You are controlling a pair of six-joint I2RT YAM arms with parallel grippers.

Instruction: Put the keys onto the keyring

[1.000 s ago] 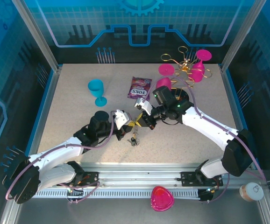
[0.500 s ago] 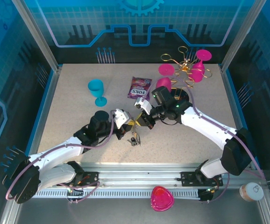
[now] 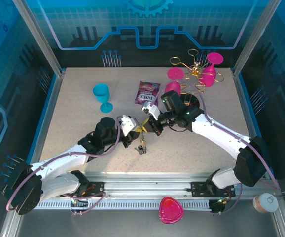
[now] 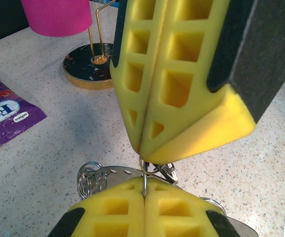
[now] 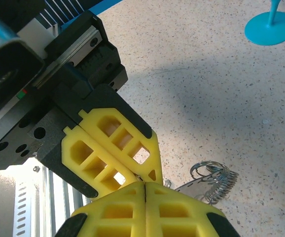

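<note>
— What did the table (image 3: 73, 113) look like?

— Speckled beige, boxed in by blue circuit-print panels and metal posts. From the left stood a teal goblet (image 3: 102, 96), then a purple snack packet (image 3: 147, 92), then a gold wire rack (image 3: 195, 69) holding pink goblets (image 3: 209, 74).

— And the claws?

— The left claw (image 4: 144, 190) was clenched on the thin wire of the keyring (image 4: 90, 178). The right claw (image 4: 142, 148) was clenched too, tip to tip against it. Whether it pinched the wire, I couldn't tell.

— The keys (image 3: 141, 147)?

— A small dark cluster just below both claws, mid-table near the front. Whether hanging or resting, I couldn't tell.
</note>
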